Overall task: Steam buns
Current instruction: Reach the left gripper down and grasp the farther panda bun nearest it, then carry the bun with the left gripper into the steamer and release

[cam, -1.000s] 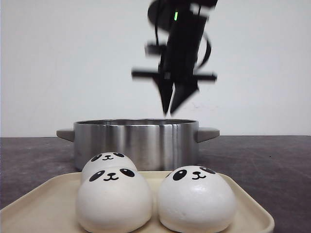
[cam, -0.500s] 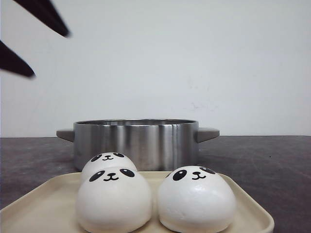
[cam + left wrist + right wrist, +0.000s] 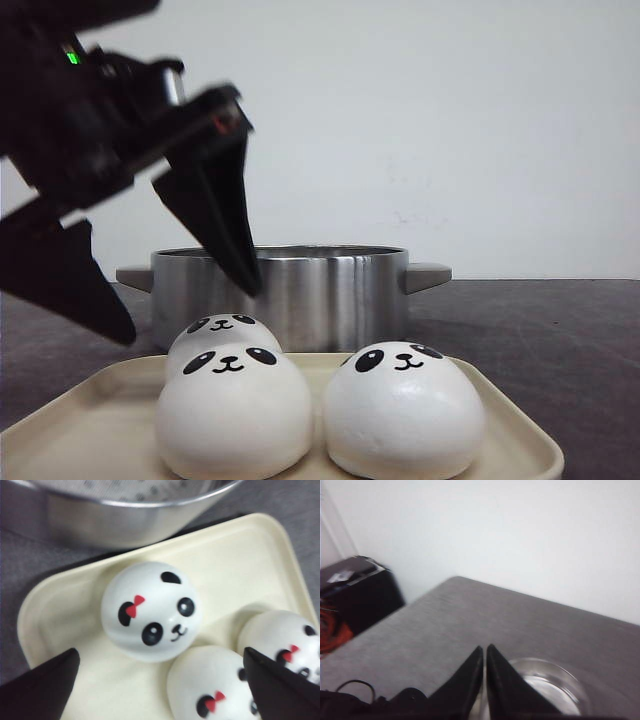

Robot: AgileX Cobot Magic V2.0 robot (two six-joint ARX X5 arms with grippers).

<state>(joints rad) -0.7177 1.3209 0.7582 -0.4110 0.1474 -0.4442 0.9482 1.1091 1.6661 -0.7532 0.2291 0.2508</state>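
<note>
Left gripper (image 3: 180,300): hangs above the left part of the tray, its two dark fingers (image 3: 215,215) spread wide apart with nothing between them; in the left wrist view its tips (image 3: 160,680) frame the buns from either side without touching any.
Right gripper (image 3: 484,652): out of the front view; its fingers (image 3: 465,680) are pressed together, tip against tip, empty, high over the grey table (image 3: 460,625).
Buns: three show on the tray in the front view, one at front left (image 3: 233,410), one at front right (image 3: 403,408), with a narrow gap between them, and a third (image 3: 222,332) behind the front left one, partly hidden. Each has a black panda face; the left wrist view also shows a red bow on each.
Tray (image 3: 90,430): cream, with rounded corners, lying on the table just in front of the pot.
Pot (image 3: 285,295): shiny steel with two side handles, standing behind the tray; its inside cannot be seen from the front.
</note>
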